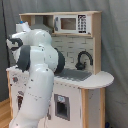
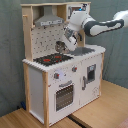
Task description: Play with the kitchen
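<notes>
The kitchen point(image 2: 37, 85) is a tall toy of pale wood and white panels, seen in both exterior views. It has a black-red stovetop point(image 2: 52, 59), a grey hood point(image 2: 49, 21), an oven door point(image 2: 64, 95) and knobs point(image 2: 57, 76). In the first exterior view the black faucet point(image 1: 83, 59) stands over the grey sink point(image 1: 75, 75). My white arm point(image 2: 97, 26) reaches in from the second exterior view's right. The gripper point(image 2: 65, 43) hangs above the back of the stovetop, with a small round grey thing point(image 2: 60, 46) at its tip. In the first exterior view the arm's body point(image 1: 37, 75) hides the gripper.
A toy microwave point(image 1: 72, 23) sits on the kitchen's upper shelf. A rounded counter end point(image 1: 102, 80) juts out at the first exterior view's right. Grey curtain hangs behind, and a wooden floor point(image 2: 100, 112) lies below.
</notes>
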Controlling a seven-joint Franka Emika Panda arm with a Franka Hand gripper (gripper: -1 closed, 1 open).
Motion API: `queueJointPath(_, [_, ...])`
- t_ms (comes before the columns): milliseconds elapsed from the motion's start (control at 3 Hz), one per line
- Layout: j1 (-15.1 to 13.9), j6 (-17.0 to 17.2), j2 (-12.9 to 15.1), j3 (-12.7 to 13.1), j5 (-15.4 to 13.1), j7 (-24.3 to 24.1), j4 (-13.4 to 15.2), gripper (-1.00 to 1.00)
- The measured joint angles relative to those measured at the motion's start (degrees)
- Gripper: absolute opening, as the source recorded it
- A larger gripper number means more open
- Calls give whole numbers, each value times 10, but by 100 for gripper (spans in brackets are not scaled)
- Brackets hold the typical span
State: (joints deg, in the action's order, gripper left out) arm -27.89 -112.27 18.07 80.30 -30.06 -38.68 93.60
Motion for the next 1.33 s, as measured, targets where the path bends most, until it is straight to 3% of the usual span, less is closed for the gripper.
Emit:
queueJointPath(667, [82, -20, 60, -50, -54, 5, -31, -100])
queueJointPath(1333, [149, -12, 119, -75, -101, 15, -87, -100])
